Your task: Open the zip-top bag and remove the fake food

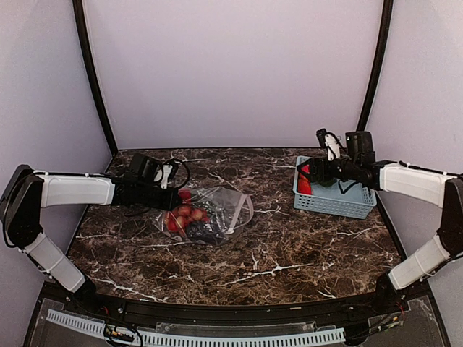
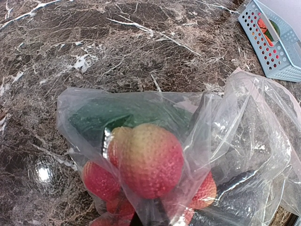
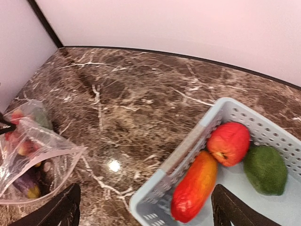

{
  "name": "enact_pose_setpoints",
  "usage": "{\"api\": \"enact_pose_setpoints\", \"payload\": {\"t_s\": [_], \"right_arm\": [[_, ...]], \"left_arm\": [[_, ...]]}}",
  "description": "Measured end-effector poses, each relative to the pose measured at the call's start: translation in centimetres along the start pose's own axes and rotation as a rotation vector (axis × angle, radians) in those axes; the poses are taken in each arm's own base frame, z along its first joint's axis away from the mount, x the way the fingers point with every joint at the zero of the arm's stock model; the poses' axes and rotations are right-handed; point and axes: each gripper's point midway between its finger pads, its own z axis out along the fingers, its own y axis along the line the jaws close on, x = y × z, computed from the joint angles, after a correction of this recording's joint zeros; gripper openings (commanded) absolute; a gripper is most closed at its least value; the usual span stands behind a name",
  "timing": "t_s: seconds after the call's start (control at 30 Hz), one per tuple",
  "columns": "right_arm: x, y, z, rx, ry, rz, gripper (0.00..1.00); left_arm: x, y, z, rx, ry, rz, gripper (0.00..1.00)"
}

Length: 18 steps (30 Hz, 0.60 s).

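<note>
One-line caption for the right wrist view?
Blue basket holds three pieces of fake food; zip-top bag lies far left.

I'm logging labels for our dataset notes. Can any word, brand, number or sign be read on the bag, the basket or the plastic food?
No text can be read in any of the three views.
The zip-top bag: clear plastic, no print visible.
The basket: only rows of holes, no label.
The fake food: plain glossy skins, no stickers showing.
</note>
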Motion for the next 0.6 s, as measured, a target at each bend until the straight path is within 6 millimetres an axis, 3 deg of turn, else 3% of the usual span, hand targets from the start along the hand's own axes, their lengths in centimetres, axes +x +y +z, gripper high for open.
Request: {"api": "enact_pose_setpoints", "payload": {"t_s": [0.23, 0.47, 0.6], "right_arm": [[3.4, 6.6, 1.4, -0.205, 0.044, -0.065, 0.8], [8.1, 12.5, 4.7, -0.4, 0.158, -0.139, 0.63], [10.2, 14.9, 6.7, -0.474, 0.223, -0.165, 0.6]], "left_arm": [[0.1, -0.1, 0.0, 0.008, 0.0, 0.0, 0.01], [0.1, -0.2, 0.0, 0.014, 0.0, 0.0, 0.01], [0.0, -0.3, 0.0, 0.016, -0.002, 0.001, 0.01]]}}
